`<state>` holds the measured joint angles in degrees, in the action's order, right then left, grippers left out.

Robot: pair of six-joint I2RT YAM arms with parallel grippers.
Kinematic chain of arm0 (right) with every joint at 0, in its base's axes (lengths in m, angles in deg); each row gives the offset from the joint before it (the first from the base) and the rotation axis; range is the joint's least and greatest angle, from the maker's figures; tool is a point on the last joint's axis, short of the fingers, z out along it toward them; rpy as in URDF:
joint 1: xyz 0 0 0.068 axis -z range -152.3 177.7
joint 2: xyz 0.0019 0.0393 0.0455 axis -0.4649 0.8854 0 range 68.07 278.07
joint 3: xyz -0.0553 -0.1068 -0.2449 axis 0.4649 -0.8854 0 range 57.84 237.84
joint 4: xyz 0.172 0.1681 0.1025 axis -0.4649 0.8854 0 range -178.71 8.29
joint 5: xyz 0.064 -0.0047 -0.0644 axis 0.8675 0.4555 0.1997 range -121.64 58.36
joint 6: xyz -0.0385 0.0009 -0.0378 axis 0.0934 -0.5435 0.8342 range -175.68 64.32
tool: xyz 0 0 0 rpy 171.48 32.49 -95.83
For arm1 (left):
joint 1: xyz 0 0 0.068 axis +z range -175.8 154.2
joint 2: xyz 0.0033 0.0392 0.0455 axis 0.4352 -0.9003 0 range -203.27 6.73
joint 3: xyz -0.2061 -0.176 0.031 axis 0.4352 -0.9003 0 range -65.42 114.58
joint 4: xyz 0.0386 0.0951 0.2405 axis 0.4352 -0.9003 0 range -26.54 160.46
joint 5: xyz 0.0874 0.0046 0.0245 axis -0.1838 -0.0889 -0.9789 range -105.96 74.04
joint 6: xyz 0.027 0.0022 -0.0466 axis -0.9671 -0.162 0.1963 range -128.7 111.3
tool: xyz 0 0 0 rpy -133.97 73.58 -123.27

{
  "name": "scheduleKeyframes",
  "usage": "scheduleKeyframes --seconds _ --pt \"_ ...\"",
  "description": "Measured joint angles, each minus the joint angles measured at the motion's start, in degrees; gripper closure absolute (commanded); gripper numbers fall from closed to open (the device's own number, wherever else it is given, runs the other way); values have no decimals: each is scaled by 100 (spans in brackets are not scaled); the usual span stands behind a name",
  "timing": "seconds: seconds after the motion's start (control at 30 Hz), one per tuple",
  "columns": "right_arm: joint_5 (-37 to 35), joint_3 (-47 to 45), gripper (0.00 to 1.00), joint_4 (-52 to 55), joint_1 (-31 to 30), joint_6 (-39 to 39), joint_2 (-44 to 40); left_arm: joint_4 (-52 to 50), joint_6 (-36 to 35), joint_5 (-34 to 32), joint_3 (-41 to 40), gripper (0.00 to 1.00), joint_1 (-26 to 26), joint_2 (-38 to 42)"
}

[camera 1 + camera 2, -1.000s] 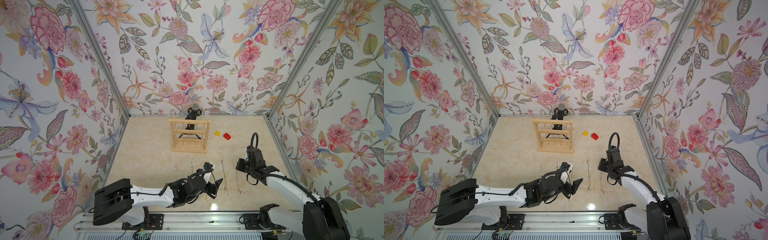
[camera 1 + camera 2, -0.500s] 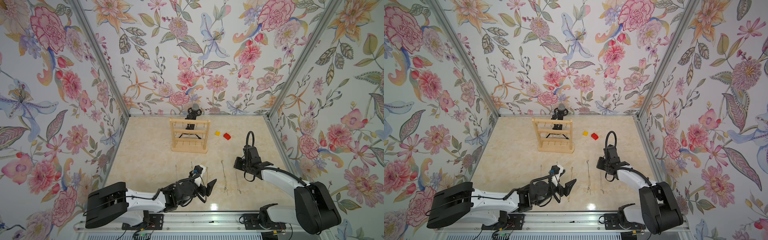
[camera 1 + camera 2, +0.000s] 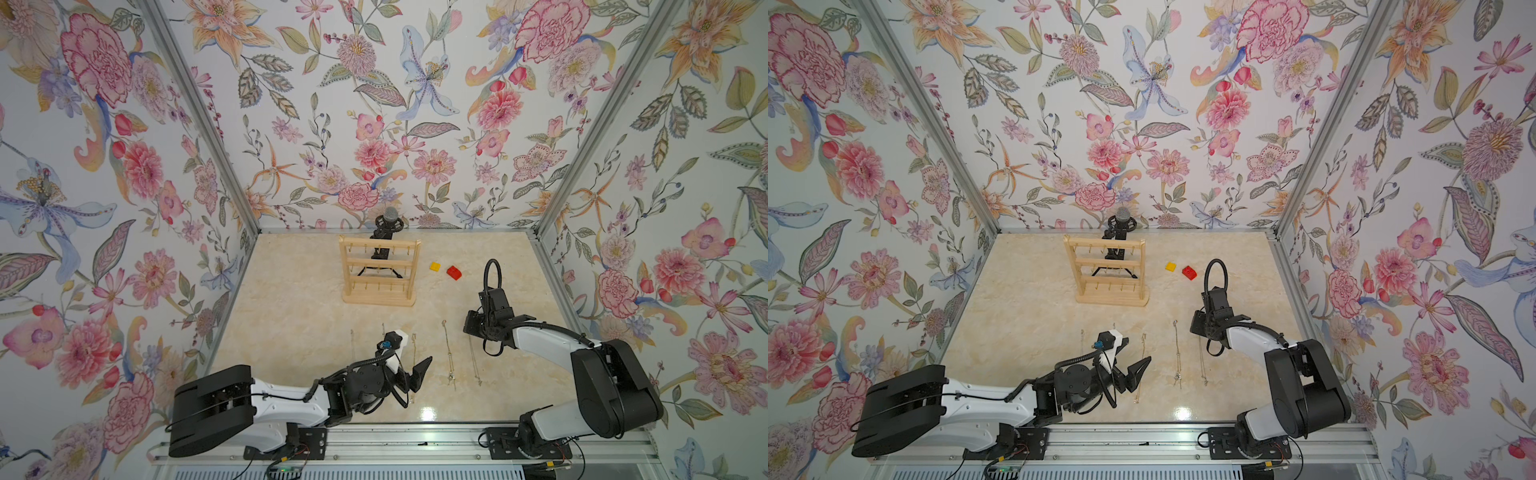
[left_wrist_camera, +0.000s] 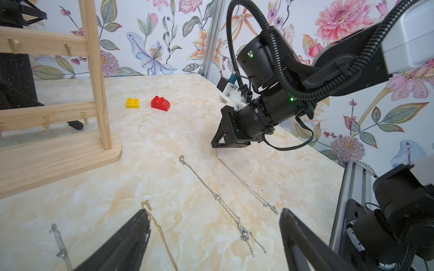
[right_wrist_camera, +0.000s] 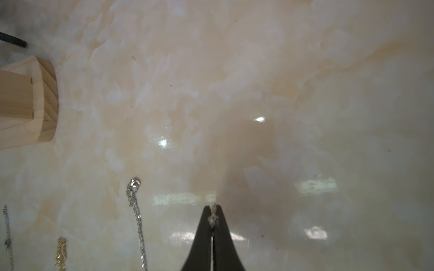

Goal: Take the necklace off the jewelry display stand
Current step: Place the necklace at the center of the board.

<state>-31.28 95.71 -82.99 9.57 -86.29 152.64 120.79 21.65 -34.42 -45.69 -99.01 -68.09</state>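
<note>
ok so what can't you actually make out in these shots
Left wrist view: the picture edge cuts off most of the jewelry display stand and one end of the gold chain.
Both top views: the stand's hooks are too small to rule out a thin chain; the right gripper has its fingertips hidden under its own wrist.
Right wrist view: blurred, so the pinched silver chain lacks detail.

Left gripper [image 4: 212,213] held well above the table, pointing forward, fingers spread wide, empty. Right gripper [image 5: 213,207] angled downward, fingers pinched on silver necklace [image 4: 244,183] end.
</note>
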Motion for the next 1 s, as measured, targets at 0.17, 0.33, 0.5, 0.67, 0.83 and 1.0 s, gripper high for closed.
scheduleKeyframes --seconds 0.17,0.33,0.5,0.67,0.83,1.0 --pt "-2 63 93 0 -28 2 131 39 0 -2 -24 12 -4 4" --pt "-33 116 87 -2 -28 33 168 42 -17 -4 -26 12 -35 7" --pt "-105 157 78 -4 -28 50 212 46 -63 -44 -37 12 -76 17" --pt "-136 164 74 0 -28 68 256 83 -105 -125 -37 12 -122 31" --pt "-149 249 71 -2 -28 68 258 101 -109 -177 -61 12 -164 83" --pt "-144 323 68 0 -28 68 258 101 -129 -205 -63 12 -192 92"
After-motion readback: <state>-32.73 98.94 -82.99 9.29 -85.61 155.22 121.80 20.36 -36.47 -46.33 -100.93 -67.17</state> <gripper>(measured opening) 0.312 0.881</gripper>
